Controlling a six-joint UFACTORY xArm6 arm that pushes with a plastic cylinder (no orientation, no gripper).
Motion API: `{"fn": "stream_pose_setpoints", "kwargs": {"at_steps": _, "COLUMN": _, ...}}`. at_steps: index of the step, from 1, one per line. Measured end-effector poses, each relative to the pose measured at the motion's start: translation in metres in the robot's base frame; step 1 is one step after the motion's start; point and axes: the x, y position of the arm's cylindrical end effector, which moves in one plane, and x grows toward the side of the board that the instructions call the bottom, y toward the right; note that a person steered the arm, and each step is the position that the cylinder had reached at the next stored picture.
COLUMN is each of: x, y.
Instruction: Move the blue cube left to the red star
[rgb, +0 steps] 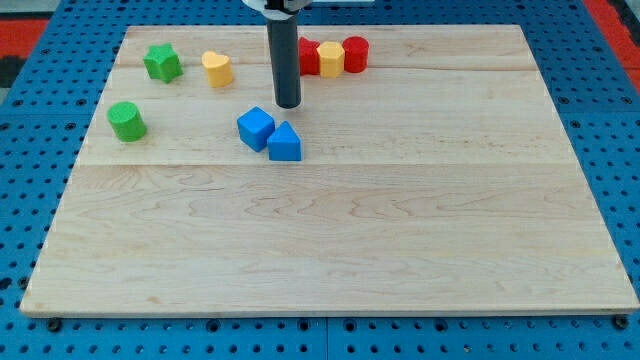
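Note:
The blue cube (255, 128) sits on the wooden board (330, 230), left of centre near the view's top. A second blue block (285, 143), wedge-like, touches its lower right side. My tip (288, 104) stands just above and to the right of the blue cube, a small gap away. A red block (308, 55), shape partly hidden behind the rod, lies at the top; it may be the red star. It touches a yellow block (331, 58), with a red cylinder (356, 53) to its right.
A green star (162, 63) and a yellow heart-like block (217, 69) lie at the top left. A green cylinder (127, 121) sits at the left. Blue pegboard surrounds the board.

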Motion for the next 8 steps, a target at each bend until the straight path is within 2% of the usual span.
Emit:
{"fn": "stream_pose_setpoints", "kwargs": {"at_steps": 2, "x": 0.0, "y": 0.0}}
{"fn": "stream_pose_setpoints", "kwargs": {"at_steps": 4, "x": 0.013, "y": -0.05}}
{"fn": "stream_pose_setpoints", "kwargs": {"at_steps": 5, "x": 0.043, "y": -0.057}}
{"fn": "stream_pose_setpoints", "kwargs": {"at_steps": 7, "x": 0.054, "y": -0.061}}
{"fn": "stream_pose_setpoints", "kwargs": {"at_steps": 8, "x": 0.079, "y": -0.024}}
